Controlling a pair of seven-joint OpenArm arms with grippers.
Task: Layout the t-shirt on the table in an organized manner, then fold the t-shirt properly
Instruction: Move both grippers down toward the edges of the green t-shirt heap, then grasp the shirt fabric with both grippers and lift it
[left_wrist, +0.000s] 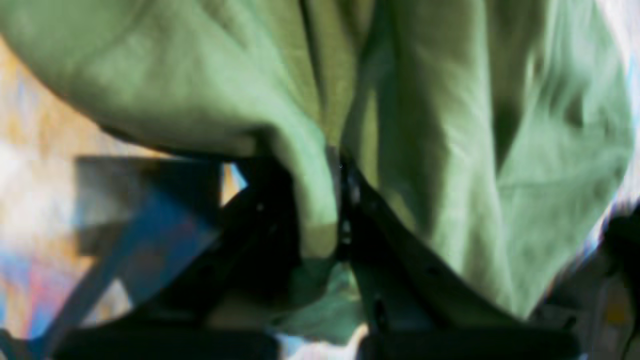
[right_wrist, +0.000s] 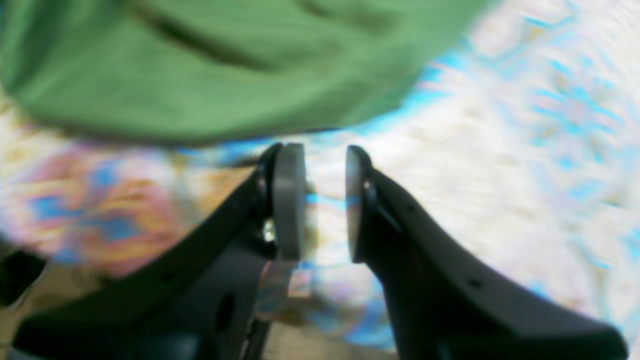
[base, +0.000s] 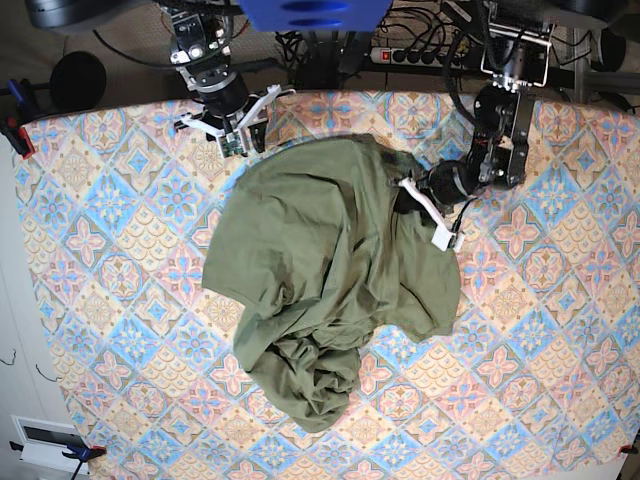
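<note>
t-shirt (base: 320, 280) lies crumpled lengthwise down the table (base: 560, 330); left gripper (left_wrist: 340, 220) pinches it, right gripper (right_wrist: 325, 200) released.

Beyond the far edge, a white power strip (base: 420, 55) is lying on the floor with several black plugs sitting in it, and black cables (base: 440, 30) are trailing around it. A blue housing (base: 315, 14) is projecting into the top centre of the base view. A round black object (base: 78, 80) is resting at the upper left; what it is cannot be told. A red-and-black clamp (base: 17, 131) is gripping the left edge near it. Another clamp (base: 78, 453), with red and blue parts, is sitting at the lower left corner. A white box with a dark slot (base: 45, 440) is lying beside it.
</note>
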